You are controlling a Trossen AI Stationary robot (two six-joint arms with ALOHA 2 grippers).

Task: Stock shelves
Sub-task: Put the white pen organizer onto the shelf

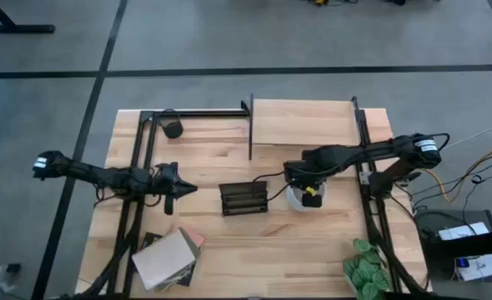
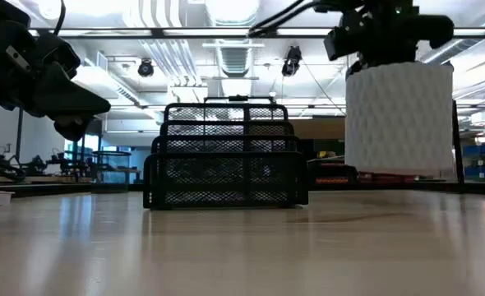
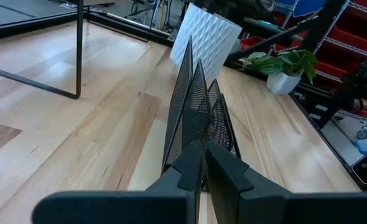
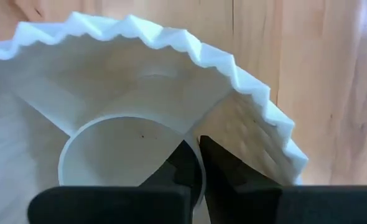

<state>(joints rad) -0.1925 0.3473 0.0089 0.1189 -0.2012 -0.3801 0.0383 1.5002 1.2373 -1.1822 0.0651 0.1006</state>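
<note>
Right gripper (image 1: 312,195) pinches the white ribbed vase (image 2: 399,119) by the wall of its inner ring, lifted clear for the shelves (image 1: 303,122) at twelve o'clock; left gripper (image 1: 179,188), fingers closed and empty, waits at nine o'clock of the mesh rack (image 1: 244,198).

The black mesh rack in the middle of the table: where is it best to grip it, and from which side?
Probably the black mesh rack is best taken from above, pinching one thin upright mesh divider. The dividers stand vertical with open gaps between them, as the left wrist view shows, so a finger can enter each side.
</note>
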